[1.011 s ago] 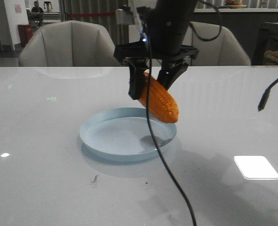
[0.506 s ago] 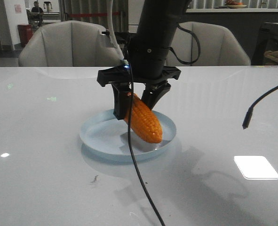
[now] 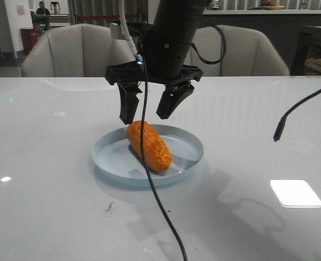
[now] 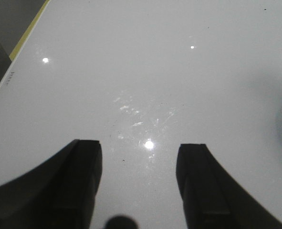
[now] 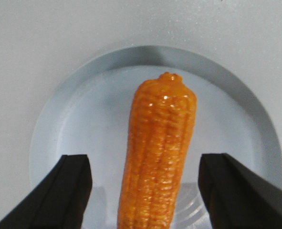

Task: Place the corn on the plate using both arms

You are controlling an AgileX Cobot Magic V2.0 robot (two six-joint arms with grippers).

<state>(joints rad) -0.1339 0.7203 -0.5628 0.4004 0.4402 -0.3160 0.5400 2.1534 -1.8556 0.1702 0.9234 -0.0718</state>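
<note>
Corn sits on the plate — right hand spread above it, just needs lifting clear.

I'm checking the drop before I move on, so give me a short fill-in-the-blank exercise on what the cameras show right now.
1. The corn lies on the pale blue ____.
2. The right gripper hangs above the corn with its jaws ____.
3. The left gripper is open over bare ____, holding nothing.
4. The plate holds ____ corn cob(s).

Missing words: plate; open; table; one
</note>
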